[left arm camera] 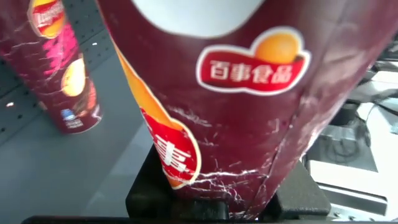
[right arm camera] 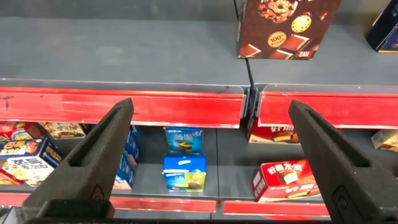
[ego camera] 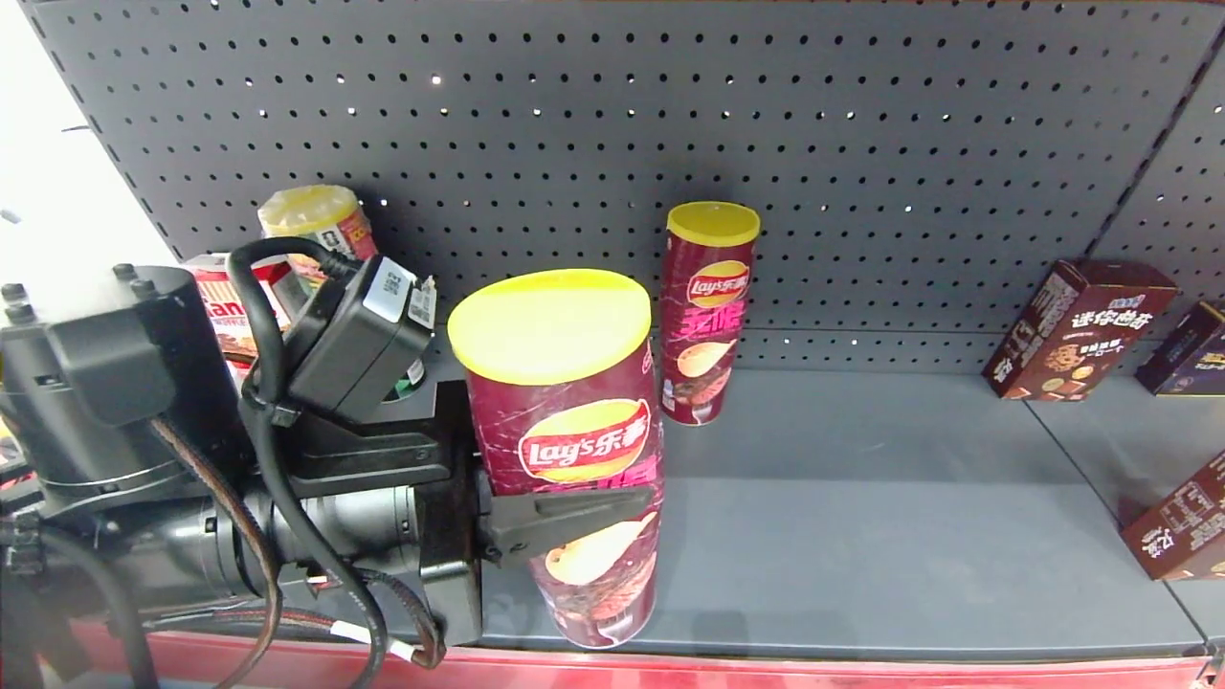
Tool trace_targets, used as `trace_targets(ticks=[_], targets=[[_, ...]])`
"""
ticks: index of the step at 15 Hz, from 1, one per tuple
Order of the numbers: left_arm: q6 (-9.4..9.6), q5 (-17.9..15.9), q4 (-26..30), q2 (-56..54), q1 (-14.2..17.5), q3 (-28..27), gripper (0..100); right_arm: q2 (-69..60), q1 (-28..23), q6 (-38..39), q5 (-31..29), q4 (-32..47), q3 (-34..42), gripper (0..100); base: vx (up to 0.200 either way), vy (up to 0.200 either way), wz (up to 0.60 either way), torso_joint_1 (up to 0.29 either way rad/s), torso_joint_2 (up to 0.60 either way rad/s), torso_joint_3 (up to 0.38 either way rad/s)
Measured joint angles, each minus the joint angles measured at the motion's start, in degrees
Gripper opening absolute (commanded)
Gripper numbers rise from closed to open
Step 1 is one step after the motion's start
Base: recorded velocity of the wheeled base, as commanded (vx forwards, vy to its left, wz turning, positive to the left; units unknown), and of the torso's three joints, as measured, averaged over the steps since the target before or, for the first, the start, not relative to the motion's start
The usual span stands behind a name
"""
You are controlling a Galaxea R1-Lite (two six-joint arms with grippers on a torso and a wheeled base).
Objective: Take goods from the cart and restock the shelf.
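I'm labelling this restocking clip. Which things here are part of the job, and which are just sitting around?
Job: held chip can, clamped in the left gripper; shelf; standing chip can at the back.
Just there: brown boxes to the right; blue packets on the lower shelf; right gripper, open, empty.

The left arm (ego camera: 191, 459) hides most of the yellow-lidded can (ego camera: 311, 215) at upper left. The frame's right edge cuts off the brown box (ego camera: 1177, 526) at lower right.

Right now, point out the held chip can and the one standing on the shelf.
held chip can (ego camera: 584, 440): head view, on its label logo.
standing chip can (ego camera: 706, 325): head view, middle of its label.
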Motion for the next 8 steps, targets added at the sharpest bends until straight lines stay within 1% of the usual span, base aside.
trace_targets(ticks=[4,7,8], targets=[[0.46,2.95,-0.02,-0.56,0.05,1.68,0,0.00,0.00,-0.20,0.11,0.06,0.00,100,0.000,0.000,0.00,0.000,0.00,0.000],[0.33,2.95,0.00,-1.08,0.20,1.96,0,0.07,-0.02,-0.02,-0.33,-0.02,-0.52,100,0.000,0.000,0.00,0.000,0.00,0.000],[0.33,2.88,-0.02,-1.16,0.72,1.68,0,0.46,-0.11,0.00,-0.27,0.06,-2.54,100,0.000,0.000,0.00,0.000,0.00,0.000]])
